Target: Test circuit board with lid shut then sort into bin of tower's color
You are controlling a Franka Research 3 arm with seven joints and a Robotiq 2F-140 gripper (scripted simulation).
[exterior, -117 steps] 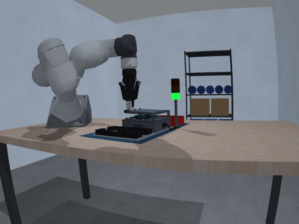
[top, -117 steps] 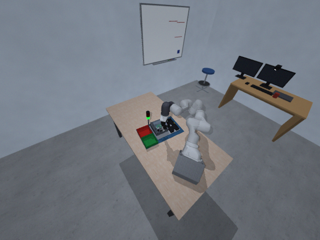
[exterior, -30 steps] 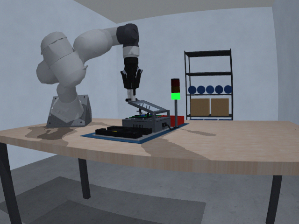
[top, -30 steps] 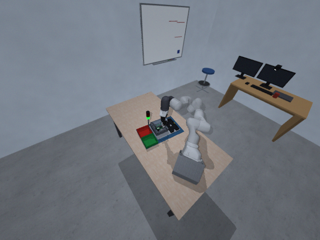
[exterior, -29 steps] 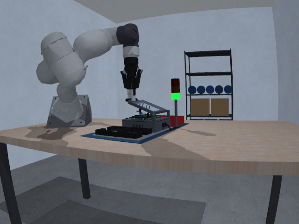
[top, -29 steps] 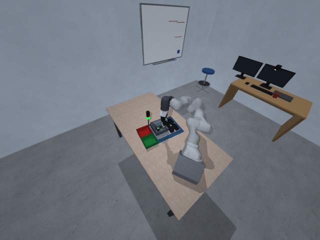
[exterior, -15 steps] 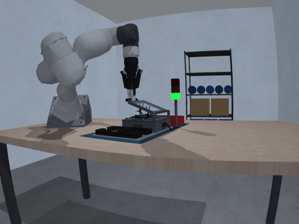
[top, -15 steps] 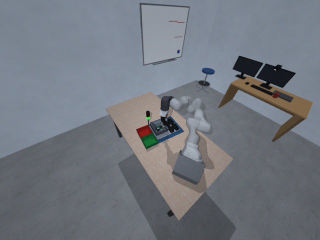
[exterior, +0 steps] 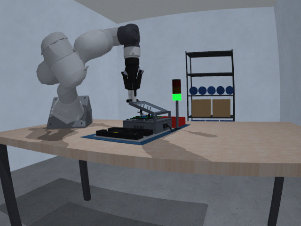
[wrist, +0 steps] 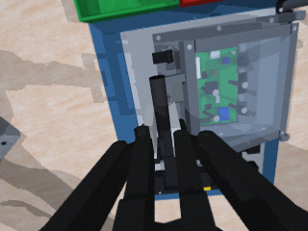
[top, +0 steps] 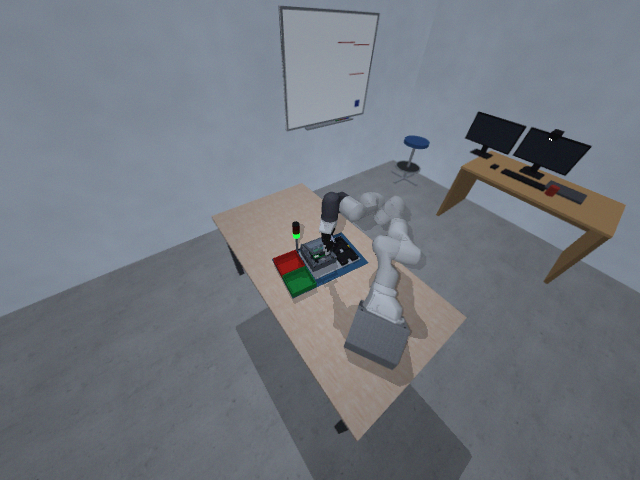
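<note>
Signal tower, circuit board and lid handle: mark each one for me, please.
signal tower point(exterior: 176, 97), exterior view, on its lit green segment.
circuit board point(wrist: 217, 87), wrist view, on its green face under the clear lid.
lid handle point(wrist: 158, 93), wrist view, on the black bar ahead of the fingers.

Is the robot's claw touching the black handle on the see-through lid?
Touching. In the wrist view the gripper has its fingers shut on the black handle, one each side. The exterior view shows it holding the lid tilted up.
</note>
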